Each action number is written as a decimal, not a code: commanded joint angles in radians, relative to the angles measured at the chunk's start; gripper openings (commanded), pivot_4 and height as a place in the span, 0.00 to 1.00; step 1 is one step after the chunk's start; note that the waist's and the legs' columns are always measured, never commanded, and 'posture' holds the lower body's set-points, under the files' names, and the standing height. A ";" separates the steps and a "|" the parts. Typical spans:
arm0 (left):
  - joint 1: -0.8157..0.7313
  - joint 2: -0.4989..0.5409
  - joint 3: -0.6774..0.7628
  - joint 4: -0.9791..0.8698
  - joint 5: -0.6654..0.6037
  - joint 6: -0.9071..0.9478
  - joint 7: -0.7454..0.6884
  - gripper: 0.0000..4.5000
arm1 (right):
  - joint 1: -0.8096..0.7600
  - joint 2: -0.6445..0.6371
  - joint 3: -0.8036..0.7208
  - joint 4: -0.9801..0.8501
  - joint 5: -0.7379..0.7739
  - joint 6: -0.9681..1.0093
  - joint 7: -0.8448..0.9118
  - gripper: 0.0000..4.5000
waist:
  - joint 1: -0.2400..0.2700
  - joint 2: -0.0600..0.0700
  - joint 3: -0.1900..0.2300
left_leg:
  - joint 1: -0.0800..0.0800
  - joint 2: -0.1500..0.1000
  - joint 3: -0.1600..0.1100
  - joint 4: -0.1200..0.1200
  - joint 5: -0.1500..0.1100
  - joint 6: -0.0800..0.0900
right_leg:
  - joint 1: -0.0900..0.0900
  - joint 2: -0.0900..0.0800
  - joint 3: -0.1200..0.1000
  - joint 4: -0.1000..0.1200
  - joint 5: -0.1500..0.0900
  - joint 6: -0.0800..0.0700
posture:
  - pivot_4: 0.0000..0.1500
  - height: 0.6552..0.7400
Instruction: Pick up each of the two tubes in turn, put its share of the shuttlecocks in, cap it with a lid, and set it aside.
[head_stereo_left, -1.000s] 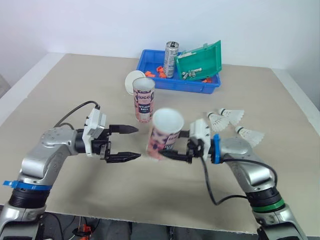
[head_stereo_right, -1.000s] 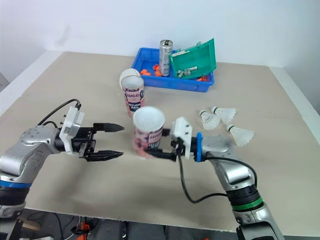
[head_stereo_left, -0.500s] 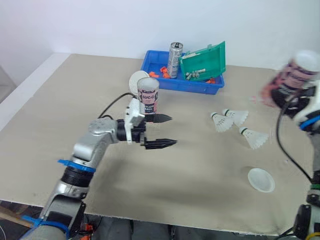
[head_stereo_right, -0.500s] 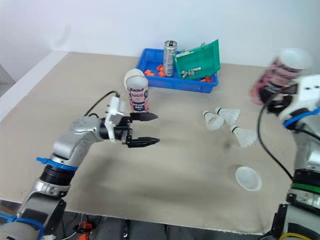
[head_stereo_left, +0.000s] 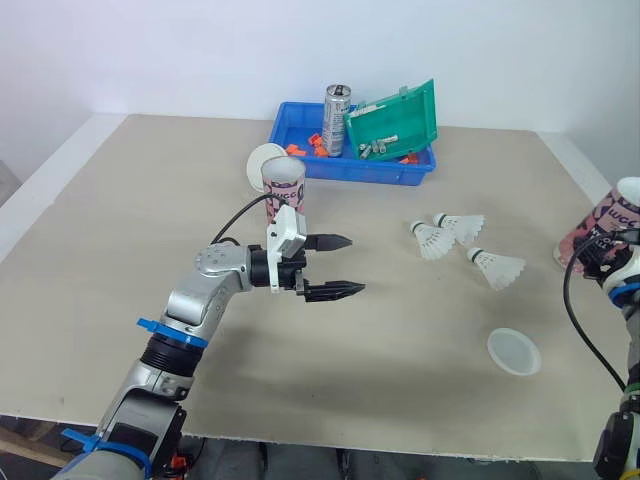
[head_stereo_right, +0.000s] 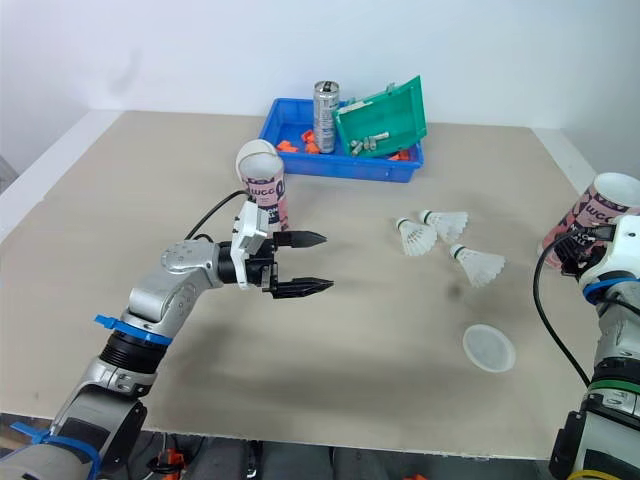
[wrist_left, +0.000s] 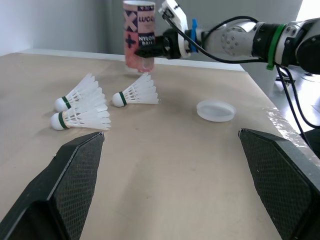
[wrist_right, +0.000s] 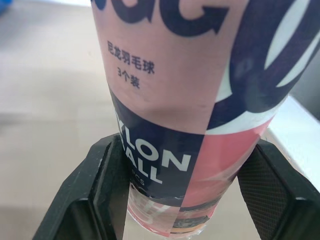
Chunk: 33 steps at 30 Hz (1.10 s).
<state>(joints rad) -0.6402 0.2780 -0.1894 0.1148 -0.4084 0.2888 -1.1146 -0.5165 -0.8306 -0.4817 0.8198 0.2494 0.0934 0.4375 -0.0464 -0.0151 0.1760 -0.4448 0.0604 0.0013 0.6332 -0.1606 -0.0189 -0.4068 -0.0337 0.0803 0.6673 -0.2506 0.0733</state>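
Right pincer (head_stereo_right: 566, 249) clamped on tube (head_stereo_right: 597, 212), left pincer (head_stereo_right: 327, 262) apart, beige table (head_stereo_right: 400, 385), white wall (head_stereo_right: 150, 50)

The setting reads as a robotics lab or test bench, not a home or shop. A bare white wall (head_stereo_left: 180, 50) fills the top of the frame behind a plain beige worktable (head_stereo_left: 120, 200) with a white border. At upper centre a blue plastic parts bin (head_stereo_left: 350, 178) holds small orange pieces (head_stereo_left: 305, 148), metal fittings (head_stereo_left: 380, 148), a tilted green case (head_stereo_left: 395, 118) and a metal can (head_stereo_left: 336, 105). A loose black cable (head_stereo_left: 235, 215) loops off the left gripper (head_stereo_left: 356, 264) at centre.
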 joint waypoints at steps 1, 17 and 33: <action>-0.022 -0.035 0.030 -0.006 -0.004 -0.066 0.022 1.00 | -0.021 -0.007 0.003 0.033 0.007 -0.022 0.021 0.72 | 0.000 0.000 0.000 | 0.000 0.000 0.000 0.000 0.000 0.000 | 0.000 0.000 0.000 0.000 0.000 0.000 | 1.00 0.60; -0.047 -0.061 0.030 -0.045 -0.067 -0.064 -0.021 1.00 | 0.014 -0.042 0.012 0.060 0.010 0.024 0.089 0.99 | -0.001 0.000 0.000 | 0.001 -0.002 0.000 0.001 0.001 0.001 | 0.001 0.000 0.003 0.000 0.001 0.001 | 1.00 0.60; 0.057 0.103 0.118 -0.182 -0.131 0.088 0.013 1.00 | 0.500 -0.114 -0.192 -0.731 0.318 0.316 0.455 0.99 | -0.004 0.005 -0.002 | 0.001 -0.003 0.000 -0.002 0.000 0.001 | 0.001 0.000 0.005 0.000 -0.003 0.004 | 1.00 0.60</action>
<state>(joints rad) -0.6055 0.3598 -0.1188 -0.0012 -0.5106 0.3425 -1.1344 -0.0607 -0.9333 -0.5997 0.3300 0.4478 0.3548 0.8078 -0.0509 -0.0098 0.1738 -0.4423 0.0578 0.0012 0.6310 -0.1605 -0.0180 -0.4051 -0.0332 0.0854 0.6674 -0.2536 0.0768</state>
